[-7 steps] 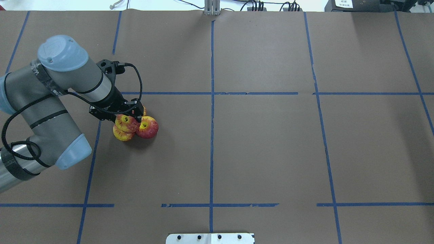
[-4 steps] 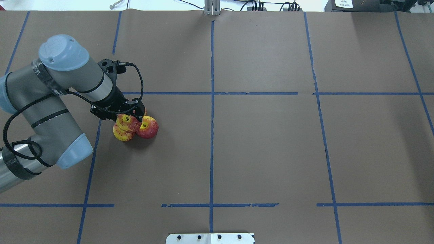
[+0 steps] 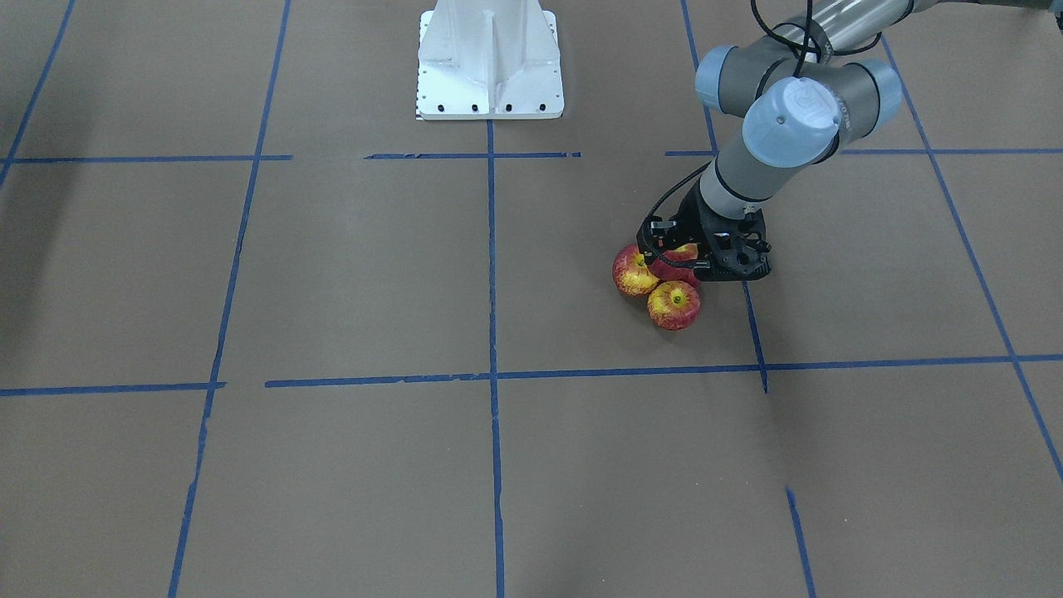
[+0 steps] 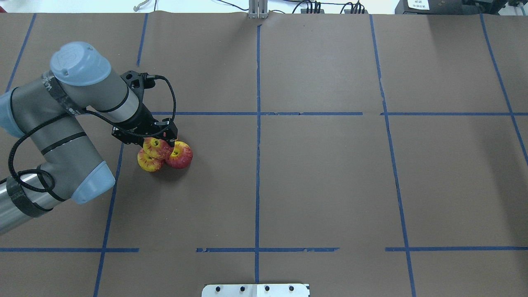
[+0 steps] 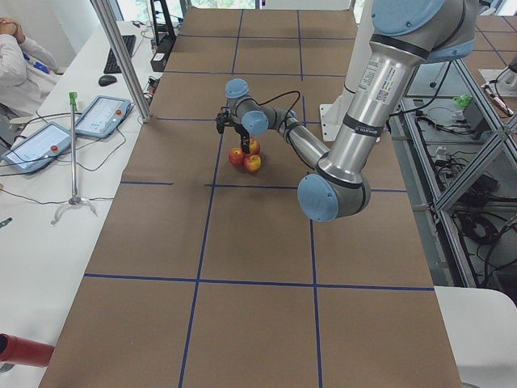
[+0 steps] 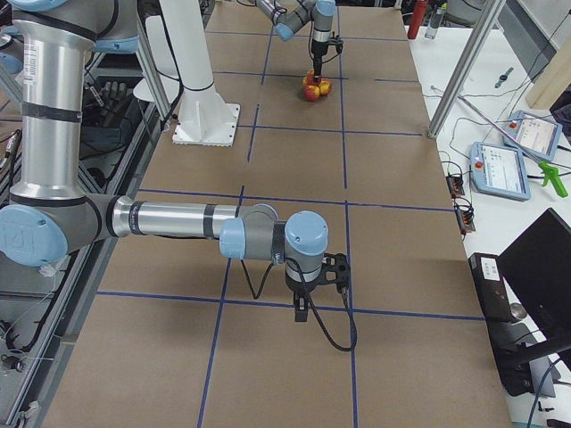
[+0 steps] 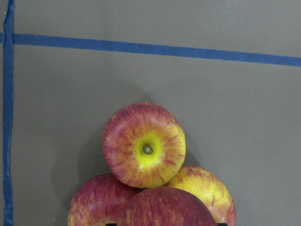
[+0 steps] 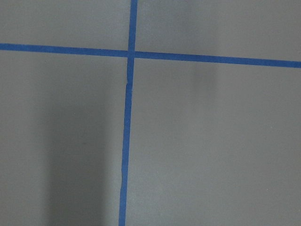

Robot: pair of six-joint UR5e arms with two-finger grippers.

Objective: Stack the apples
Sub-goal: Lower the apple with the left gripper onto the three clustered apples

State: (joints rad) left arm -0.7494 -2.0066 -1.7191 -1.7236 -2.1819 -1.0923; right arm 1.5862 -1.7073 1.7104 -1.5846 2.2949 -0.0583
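Note:
Three red and yellow apples sit touching in a cluster on the brown table: one (image 4: 149, 162), one (image 4: 180, 156) and one mostly hidden behind my gripper, which shows in the left wrist view (image 7: 144, 145). My left gripper (image 4: 156, 144) is shut on a fourth apple (image 4: 156, 148) and holds it on top of the cluster's middle. In the front view this apple (image 3: 677, 262) sits between the fingers above two others (image 3: 673, 305). My right gripper (image 6: 302, 312) hangs over bare table far from the apples; I cannot tell if it is open or shut.
The white robot base plate (image 3: 490, 58) stands at the table's middle near edge. Blue tape lines (image 4: 258, 123) divide the brown table cover. A metal pole (image 5: 121, 56) and an operators' desk with tablets (image 5: 40, 141) lie beyond the table's far side.
My left arm has shifted slightly forward and to the right, and the held apple has moved a little with it over the cluster. The three lower apples have not moved.

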